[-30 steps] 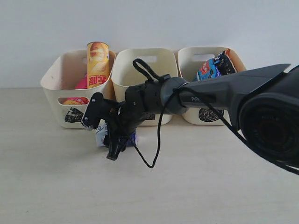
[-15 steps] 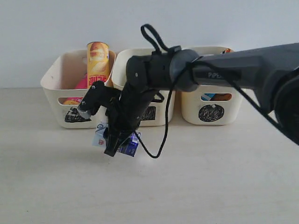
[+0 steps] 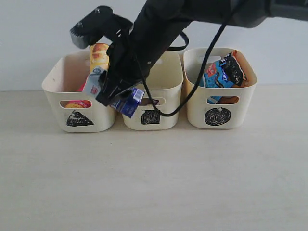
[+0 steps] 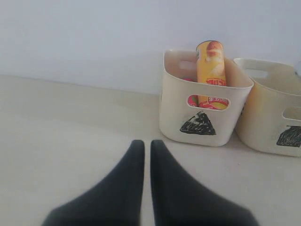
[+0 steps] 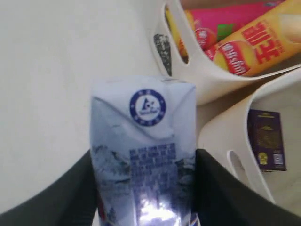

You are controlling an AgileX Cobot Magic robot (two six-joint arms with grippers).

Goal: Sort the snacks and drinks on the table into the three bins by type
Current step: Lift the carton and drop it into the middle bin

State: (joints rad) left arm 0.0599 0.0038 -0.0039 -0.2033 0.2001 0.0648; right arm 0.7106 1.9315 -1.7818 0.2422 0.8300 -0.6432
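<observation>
My left tool [image 4: 147, 150] is closed on nothing, low over the counter [image 4: 56, 122]. My right tool [image 5: 143, 162] clamps the white-and-blue drink carton [image 3: 126, 102] by its sides. The carton hangs clear of the counter, in front of the triangle bin [image 3: 55, 91] and the square bin [image 3: 166, 103].

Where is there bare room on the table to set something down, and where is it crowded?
The table is bare all along the front of the triangle bin, square bin and circle bin. Crowded: chip tubes fill the triangle bin, bags the circle bin, and the right gripper holds the drink carton up where triangle and square bins meet.
</observation>
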